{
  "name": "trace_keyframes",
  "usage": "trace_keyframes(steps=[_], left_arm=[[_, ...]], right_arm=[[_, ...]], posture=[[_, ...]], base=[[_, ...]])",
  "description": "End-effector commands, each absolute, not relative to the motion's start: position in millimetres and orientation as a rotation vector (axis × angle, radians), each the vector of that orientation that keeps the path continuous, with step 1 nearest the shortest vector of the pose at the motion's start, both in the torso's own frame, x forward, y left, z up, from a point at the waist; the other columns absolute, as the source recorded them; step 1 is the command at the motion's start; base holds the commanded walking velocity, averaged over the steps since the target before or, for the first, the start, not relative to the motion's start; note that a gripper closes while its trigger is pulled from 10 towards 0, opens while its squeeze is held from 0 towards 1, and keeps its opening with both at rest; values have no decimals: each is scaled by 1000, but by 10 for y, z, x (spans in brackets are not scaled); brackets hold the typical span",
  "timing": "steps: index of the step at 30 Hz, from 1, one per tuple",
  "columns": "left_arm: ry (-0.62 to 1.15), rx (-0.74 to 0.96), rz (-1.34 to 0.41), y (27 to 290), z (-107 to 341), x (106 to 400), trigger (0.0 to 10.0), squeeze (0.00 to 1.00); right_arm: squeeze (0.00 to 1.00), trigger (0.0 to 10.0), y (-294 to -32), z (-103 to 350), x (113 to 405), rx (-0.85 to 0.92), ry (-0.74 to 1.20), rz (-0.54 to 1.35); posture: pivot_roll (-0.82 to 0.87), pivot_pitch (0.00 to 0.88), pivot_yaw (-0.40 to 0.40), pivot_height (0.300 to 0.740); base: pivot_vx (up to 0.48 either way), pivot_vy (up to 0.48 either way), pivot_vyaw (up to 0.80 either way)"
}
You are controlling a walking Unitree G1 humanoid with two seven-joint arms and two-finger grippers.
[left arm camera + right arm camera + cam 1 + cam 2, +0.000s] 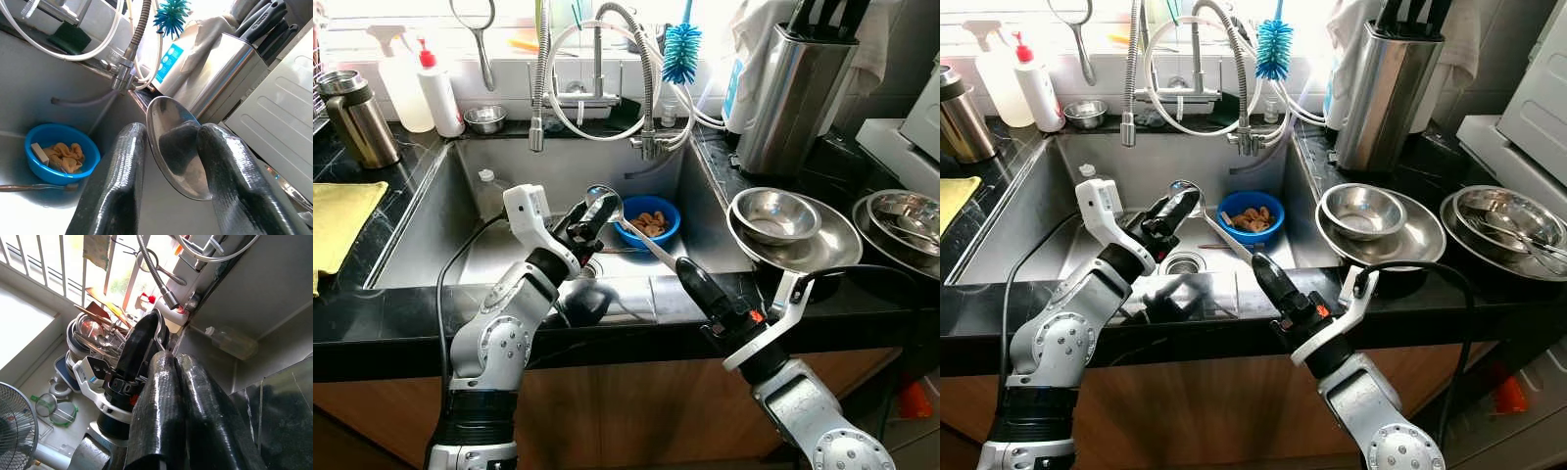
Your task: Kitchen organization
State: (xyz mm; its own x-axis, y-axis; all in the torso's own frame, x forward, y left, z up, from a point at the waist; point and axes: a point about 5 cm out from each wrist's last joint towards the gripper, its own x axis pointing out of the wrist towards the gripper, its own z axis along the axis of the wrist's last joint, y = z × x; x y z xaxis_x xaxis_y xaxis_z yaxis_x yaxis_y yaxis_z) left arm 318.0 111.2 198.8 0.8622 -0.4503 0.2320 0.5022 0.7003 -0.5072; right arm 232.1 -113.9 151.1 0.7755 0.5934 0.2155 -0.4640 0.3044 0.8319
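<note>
A steel ladle [607, 205] is held over the sink [431, 235] between both grippers. My right gripper [690, 273] is shut on its thin handle near the sink's front edge. My left gripper [590, 223] has its two fingers on either side of the ladle's bowl [173, 147]. Behind the ladle, a blue bowl [647, 217] with food scraps sits on the sink floor. In the right wrist view the right fingers [166, 401] lie tight together and point at the left gripper.
Stacked steel bowls [775, 215] and another steel dish [901, 217] stand on the right counter, with a steel knife block [798, 93] behind. The spring faucet [644, 88] and blue brush [681, 51] hang over the sink. Bottles [438, 93], a steel flask [357, 119] and a yellow cloth [337, 220] are at left.
</note>
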Motion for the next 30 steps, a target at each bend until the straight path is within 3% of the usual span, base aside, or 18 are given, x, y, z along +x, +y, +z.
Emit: trace_keyframes(steps=[1,14,28,29,30], left_arm=[[-105,-587,-542,1109,2043,3166,0,0],[-106,-591,-548,1107,2049,3165,0,0],[-120,-591,-521,1199,2080,3205,0,0],[-120,-593,-518,1209,2082,3211,0,0],[-120,-595,-517,1211,2080,3211,0,0]], right_arm=[[0,10000,-1140,1552,2309,1046,122,719],[0,10000,-1148,1516,2332,1031,132,685],[0,10000,-1243,1296,2494,853,203,467],[294,10000,-1255,1290,2511,870,196,454],[788,10000,-1259,1289,2514,869,195,451]], posture=[[-37,41,-24,740],[-36,41,-24,740],[-37,33,-24,740],[-37,33,-24,740],[-39,31,-22,740]], base=[[0,0,0],[0,0,0],[0,0,0],[0,0,0],[0,0,0]])
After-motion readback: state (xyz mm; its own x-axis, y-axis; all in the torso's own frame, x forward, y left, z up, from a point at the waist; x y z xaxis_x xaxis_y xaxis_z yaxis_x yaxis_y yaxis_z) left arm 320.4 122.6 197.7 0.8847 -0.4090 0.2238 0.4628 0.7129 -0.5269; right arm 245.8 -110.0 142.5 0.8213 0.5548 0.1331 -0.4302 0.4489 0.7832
